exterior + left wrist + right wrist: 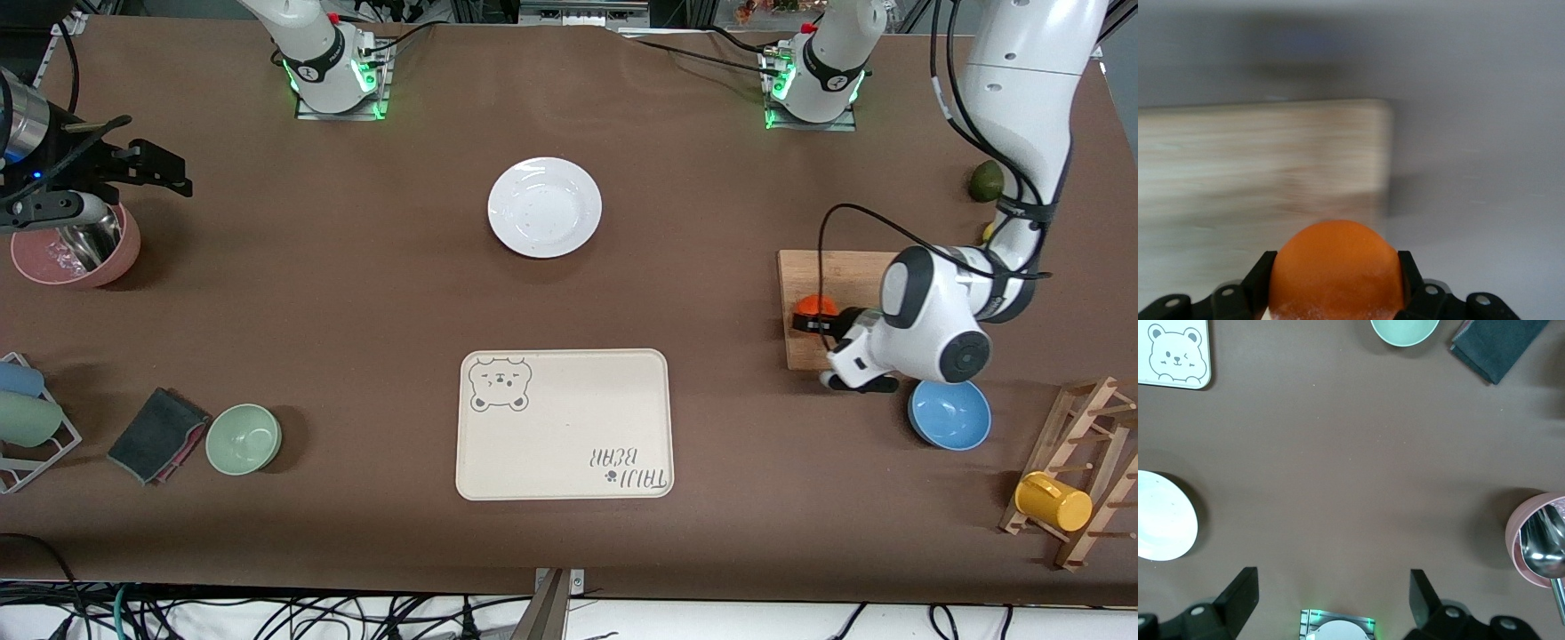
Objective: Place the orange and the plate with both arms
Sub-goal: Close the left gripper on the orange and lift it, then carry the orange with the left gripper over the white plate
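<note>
The orange is a small bright fruit over the wooden cutting board, toward the left arm's end of the table. My left gripper is shut on it. In the left wrist view the orange fills the gap between both fingers, with the board blurred past it. The white plate lies bare mid-table, close to the arms' bases, and also shows in the right wrist view. My right gripper hangs open and holds nothing, above the pink bowl.
A cream bear tray lies nearer the camera than the plate. A blue bowl sits beside the board. The pink bowl holds a metal spoon. A green bowl, dark cloth, green fruit and yellow mug ring the edges.
</note>
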Action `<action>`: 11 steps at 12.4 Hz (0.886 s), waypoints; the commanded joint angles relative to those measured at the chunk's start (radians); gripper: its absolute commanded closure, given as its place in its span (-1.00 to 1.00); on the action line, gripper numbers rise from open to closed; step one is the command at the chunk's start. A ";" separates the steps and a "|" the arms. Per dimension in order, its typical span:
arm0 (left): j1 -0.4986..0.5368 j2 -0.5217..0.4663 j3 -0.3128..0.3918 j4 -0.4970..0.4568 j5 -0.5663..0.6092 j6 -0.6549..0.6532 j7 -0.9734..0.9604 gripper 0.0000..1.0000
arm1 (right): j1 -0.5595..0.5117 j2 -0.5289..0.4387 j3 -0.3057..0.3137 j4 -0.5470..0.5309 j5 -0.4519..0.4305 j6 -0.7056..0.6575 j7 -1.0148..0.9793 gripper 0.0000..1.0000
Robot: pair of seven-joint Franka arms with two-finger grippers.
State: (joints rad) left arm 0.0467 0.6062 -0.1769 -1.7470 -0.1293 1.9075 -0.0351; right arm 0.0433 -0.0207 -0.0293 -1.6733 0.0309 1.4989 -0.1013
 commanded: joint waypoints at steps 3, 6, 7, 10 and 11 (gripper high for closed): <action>-0.134 -0.019 -0.128 -0.005 -0.084 0.033 -0.306 1.00 | -0.007 0.001 -0.001 0.010 0.021 -0.019 -0.020 -1.00; -0.249 -0.029 -0.160 -0.025 -0.164 0.103 -0.546 1.00 | -0.007 0.001 -0.001 0.010 0.021 -0.019 -0.020 -1.00; -0.298 -0.031 -0.174 -0.026 -0.164 0.134 -0.648 1.00 | -0.007 0.002 -0.001 0.010 0.021 -0.016 -0.020 -1.00; -0.465 -0.120 -0.185 -0.125 -0.164 0.302 -0.880 1.00 | -0.007 0.002 -0.001 0.010 0.021 -0.017 -0.020 -1.00; -0.511 -0.146 -0.187 -0.182 -0.162 0.379 -0.958 1.00 | -0.007 0.001 -0.001 0.010 0.021 -0.019 -0.020 -1.00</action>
State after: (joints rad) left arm -0.3889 0.5651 -0.3810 -1.7909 -0.2692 2.1750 -0.8866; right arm 0.0431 -0.0198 -0.0304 -1.6733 0.0357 1.4974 -0.1025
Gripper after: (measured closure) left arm 0.238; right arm 0.000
